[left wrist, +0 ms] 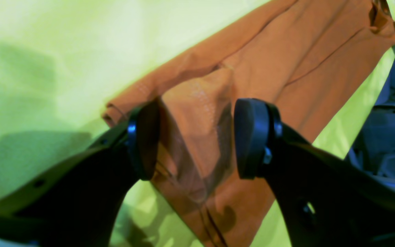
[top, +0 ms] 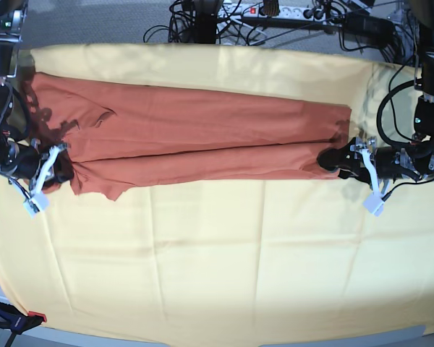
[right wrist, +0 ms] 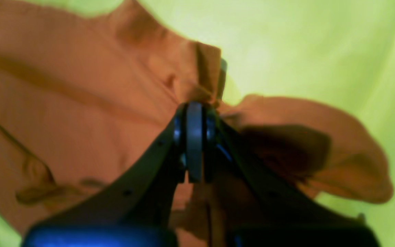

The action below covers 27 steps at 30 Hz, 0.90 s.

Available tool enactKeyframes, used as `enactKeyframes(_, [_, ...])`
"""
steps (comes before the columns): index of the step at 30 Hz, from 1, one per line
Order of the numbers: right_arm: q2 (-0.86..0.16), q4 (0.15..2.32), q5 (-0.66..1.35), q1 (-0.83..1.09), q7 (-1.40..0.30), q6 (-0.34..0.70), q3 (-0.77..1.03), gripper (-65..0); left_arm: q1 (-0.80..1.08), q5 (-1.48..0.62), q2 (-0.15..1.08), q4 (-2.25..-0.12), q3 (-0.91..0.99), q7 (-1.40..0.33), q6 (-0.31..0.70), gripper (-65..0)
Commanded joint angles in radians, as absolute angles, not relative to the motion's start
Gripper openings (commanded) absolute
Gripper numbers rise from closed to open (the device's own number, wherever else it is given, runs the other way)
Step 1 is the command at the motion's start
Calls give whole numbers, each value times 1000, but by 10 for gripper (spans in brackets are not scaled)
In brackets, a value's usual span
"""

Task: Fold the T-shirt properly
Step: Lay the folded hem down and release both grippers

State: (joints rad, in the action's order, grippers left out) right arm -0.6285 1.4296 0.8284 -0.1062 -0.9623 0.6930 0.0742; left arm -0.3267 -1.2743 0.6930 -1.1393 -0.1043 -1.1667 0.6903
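Note:
The rust-orange T-shirt [top: 202, 134] lies stretched into a long band, folded lengthwise, across the back half of the pale yellow cloth [top: 239, 253]. My left gripper [top: 327, 160] is at the shirt's right end. In the left wrist view it [left wrist: 197, 137] is open, with its pads on either side of a raised fold of the shirt [left wrist: 303, 51]. My right gripper [top: 61, 172] is at the shirt's left end. In the right wrist view it [right wrist: 194, 113] is shut, with bunched shirt fabric [right wrist: 63, 103] pinched at its tip.
The yellow cloth also shows in both wrist views [left wrist: 46, 51] [right wrist: 303, 44]. Cables and a power strip [top: 275, 11] run along the back edge. White tags [top: 374, 202] [top: 35, 204] hang from both grippers. The cloth's front edge is near the bottom.

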Motion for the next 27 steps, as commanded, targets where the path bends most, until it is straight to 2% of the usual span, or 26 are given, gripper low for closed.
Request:
enactKeyframes(1, [-664,1473,846,-107,-948,698,84,-650,-346,-1290,712,-1152,-97,-1151,698,-290])
enactKeyframes(6, [-725,1606,859,-9,-971,698,84,-650,-346,-1290,712,-1152,-97,-1151,698,-290])
enactKeyframes(11, [-768,1644,921,39,-1026,698,84,-650,-347,-1290,712,-1152,-97,-1151,698,-290])
enactKeyframes(20, [-779,1644,1000,48,-1189,698,84,-650,-347,-1290,712,-1152,-97,-1152,698,-290])
enactKeyframes(27, [-785,1643,964,91,-1229,698,84,-650,-351,-1290,722,-1152,-96,-1156,698,-290])
